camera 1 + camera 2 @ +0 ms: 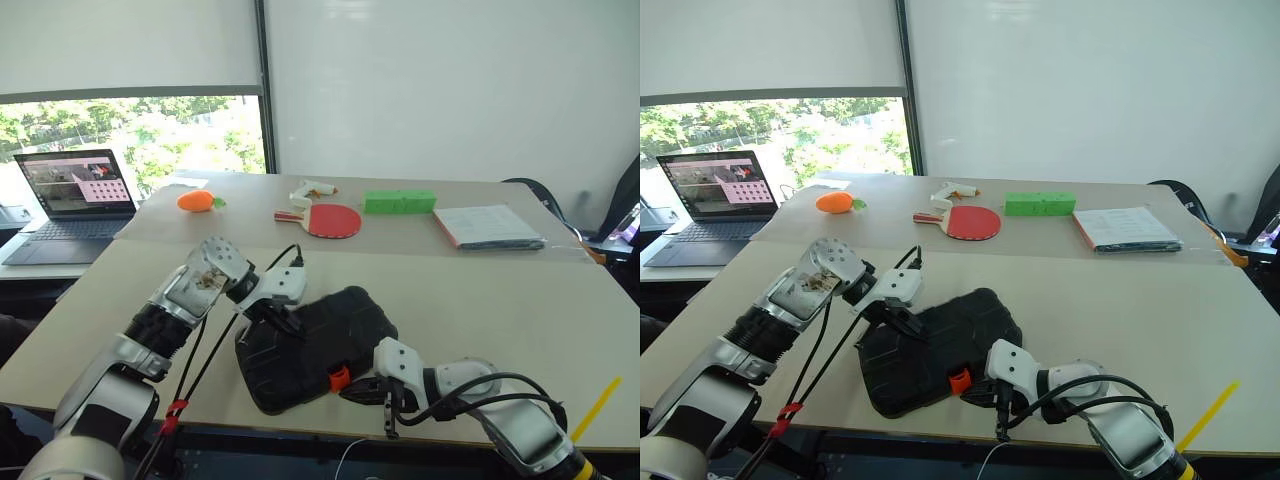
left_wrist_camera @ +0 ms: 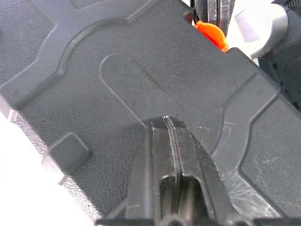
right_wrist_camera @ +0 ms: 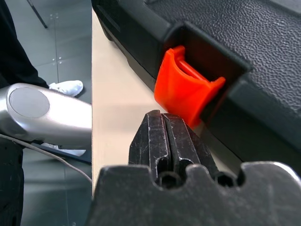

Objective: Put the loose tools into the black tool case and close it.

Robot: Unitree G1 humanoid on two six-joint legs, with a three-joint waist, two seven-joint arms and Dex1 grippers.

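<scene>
Low in the frame, the right gripper (image 3: 164,123), jaws pressed together and empty, touches the orange latch (image 3: 186,89). Push it flat until it snaps. The black tool case (image 1: 310,345) lies closed on the worktop (image 1: 520,310). Above, the left gripper (image 2: 168,129), jaws pinched together and empty, presses its lid.

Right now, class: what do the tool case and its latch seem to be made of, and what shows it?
Black tool case: looks like moulded plastic, matte, with a pebbled leather-like grain and raised ribs. Orange latch: probably smooth, slightly glossy plastic, with soft highlights on its rounded edges.
</scene>
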